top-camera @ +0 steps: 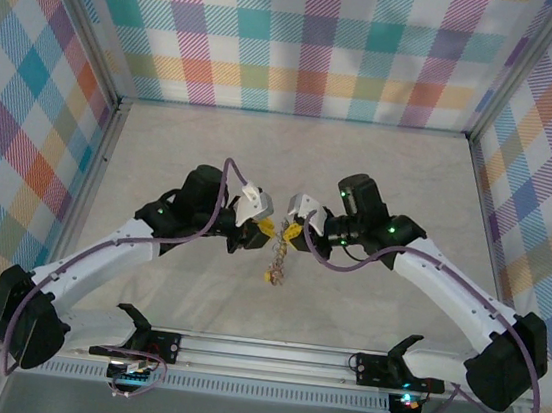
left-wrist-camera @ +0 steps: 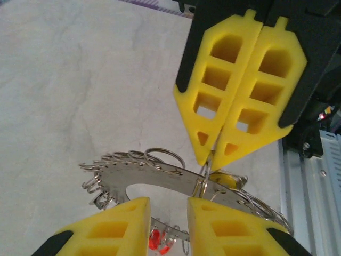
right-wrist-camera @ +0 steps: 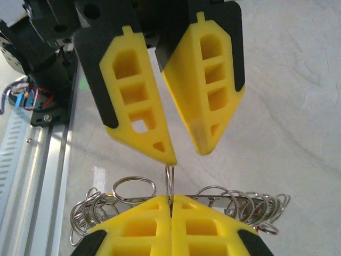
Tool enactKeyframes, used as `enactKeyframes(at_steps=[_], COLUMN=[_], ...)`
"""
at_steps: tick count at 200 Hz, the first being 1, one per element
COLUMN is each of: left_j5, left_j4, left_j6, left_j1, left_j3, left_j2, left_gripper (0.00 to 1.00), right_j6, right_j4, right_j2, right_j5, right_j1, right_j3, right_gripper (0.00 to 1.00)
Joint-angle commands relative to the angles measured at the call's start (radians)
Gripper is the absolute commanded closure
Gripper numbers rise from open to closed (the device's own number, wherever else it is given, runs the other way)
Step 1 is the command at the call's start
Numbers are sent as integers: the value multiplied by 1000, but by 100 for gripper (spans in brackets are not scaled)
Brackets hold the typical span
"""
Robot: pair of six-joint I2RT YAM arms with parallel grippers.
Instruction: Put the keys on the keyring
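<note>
— Where's the keyring from your seat?

— Middle of the table point(top-camera: 292, 158). On my overhead feed the keyring point(top-camera: 277, 255) hangs between the two arms. It sits just near of where the left gripper point(top-camera: 265, 228) and right gripper point(top-camera: 293, 232) meet tip to tip. The keys point(top-camera: 273, 272) dangle in a bunch towards the near rail point(top-camera: 268, 352).

— What has hold of it?

— The right one. On its wrist feed I see its yellow fingers point(right-wrist-camera: 138, 226) pressed flat together with no gap. A thin wire loop point(right-wrist-camera: 169, 181) of the ring stands up out of the seam. The ring's flat metal band runs left and right behind them, fringed with small split rings.

— And the left?

— Parted. I see its tips standing apart with clear space between them and nothing pinched there. On its own wrist feed the band passes just beyond the gap, and I can't tell whether a finger touches it. A couple of red tags point(left-wrist-camera: 157, 240) show under the band.
</note>
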Motion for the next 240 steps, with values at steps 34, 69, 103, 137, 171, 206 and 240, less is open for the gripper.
enactKeyframes(at_steps=[34,69,103,137,171,206,240], left_j5=[152,163,165,176,196,160,129], left_j4=[-67,-44,22,70,89,133,137], left_j6=[57,30,10,15,61,96,127], left_j1=[3,3,2,0,-3,-3,-2], left_j3=[51,53,62,54,37,-9,-35], left_j2=[22,48,70,52,17,-33,-66], left_gripper=[75,73,73,75,77,77,77], right_j6=[-72,-94,-104,-124,-131,-120,-104], right_j4=[-58,-59,-27,-42,-62,-55,-35], right_j2=[15,19,19,33,32,17,-2], right_j5=[64,38,-21,-40,-51,-48,-54], right_j1=[11,11,11,15,17,17,17], right_j3=[64,73,72,82,87,74,53], right_gripper=[100,100,100,100,100,100,100])
